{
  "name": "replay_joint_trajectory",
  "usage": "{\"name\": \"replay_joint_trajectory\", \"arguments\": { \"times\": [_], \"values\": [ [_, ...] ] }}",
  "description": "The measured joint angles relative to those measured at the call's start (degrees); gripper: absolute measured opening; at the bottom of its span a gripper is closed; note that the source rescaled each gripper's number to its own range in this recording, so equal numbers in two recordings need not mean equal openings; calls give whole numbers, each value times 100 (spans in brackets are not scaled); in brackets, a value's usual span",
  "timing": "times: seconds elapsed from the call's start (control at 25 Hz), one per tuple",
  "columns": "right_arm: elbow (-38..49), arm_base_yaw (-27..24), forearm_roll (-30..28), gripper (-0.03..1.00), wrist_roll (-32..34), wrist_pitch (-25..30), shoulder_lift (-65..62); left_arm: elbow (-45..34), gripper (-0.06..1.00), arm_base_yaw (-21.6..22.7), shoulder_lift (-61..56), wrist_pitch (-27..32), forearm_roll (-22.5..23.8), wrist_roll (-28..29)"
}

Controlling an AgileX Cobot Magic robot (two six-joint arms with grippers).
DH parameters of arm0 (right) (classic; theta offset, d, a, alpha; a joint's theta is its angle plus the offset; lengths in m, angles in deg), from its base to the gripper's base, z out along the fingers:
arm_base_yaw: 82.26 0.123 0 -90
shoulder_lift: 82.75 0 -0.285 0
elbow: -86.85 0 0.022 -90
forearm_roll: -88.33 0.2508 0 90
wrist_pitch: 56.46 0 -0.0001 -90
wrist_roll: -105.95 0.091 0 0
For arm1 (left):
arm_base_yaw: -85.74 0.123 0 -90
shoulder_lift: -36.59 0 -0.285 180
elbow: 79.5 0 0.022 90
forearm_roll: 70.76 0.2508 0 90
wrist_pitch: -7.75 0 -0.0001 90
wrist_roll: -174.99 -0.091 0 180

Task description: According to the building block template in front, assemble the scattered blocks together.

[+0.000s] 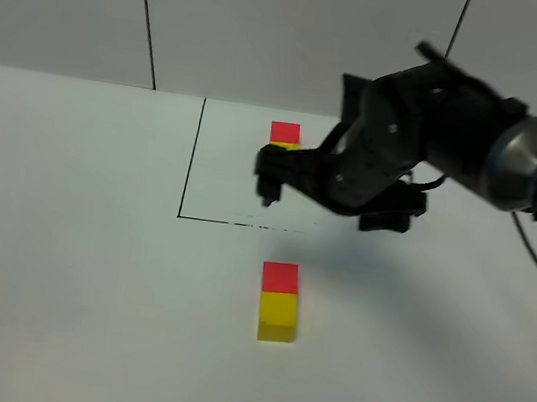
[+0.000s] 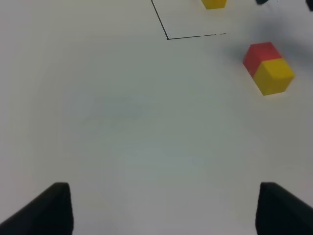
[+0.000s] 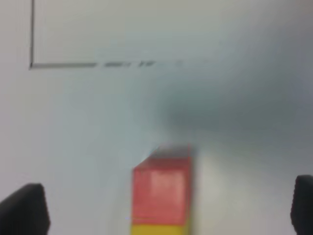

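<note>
Looks basically done: red cube (image 1: 280, 277) and yellow cube (image 1: 278, 318) sit joined on the near desk (image 1: 57, 261), matching the template (image 1: 285, 134) behind. Right gripper (image 1: 270, 176) hovers above, jaws apart, empty; left jaws apart too.

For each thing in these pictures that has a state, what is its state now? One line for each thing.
red cube: on the table, joined to the yellow cube, not held.
yellow cube: on the table, touching the red cube, not held.
building block template: inside the black-line rectangle, partly hidden by the right arm.
right gripper: open, above the table, holding nothing.
left gripper: open, holding nothing, away from the cubes.
</note>
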Motion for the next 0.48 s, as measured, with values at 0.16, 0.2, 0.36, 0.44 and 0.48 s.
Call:
{"name": "replay_joint_trajectory", "arguments": {
  "times": [0.16, 0.2, 0.36, 0.44, 0.48],
  "values": [
    [580, -1038, -92, 100, -190, -107, -645, 0, 68, 0, 0, 0, 0, 5],
    [813, -1298, -117, 100, -203, -177, -884, 0, 68, 0, 0, 0, 0, 5],
    [1879, -2261, -160, 100, -231, -552, -1975, 0, 68, 0, 0, 0, 0, 5],
    [2480, -2608, -301, 100, -225, -581, -2548, 0, 68, 0, 0, 0, 0, 5],
    [2825, -2738, -368, 100, -225, -576, -2885, 0, 68, 0, 0, 0, 0, 5]
  ]
}}
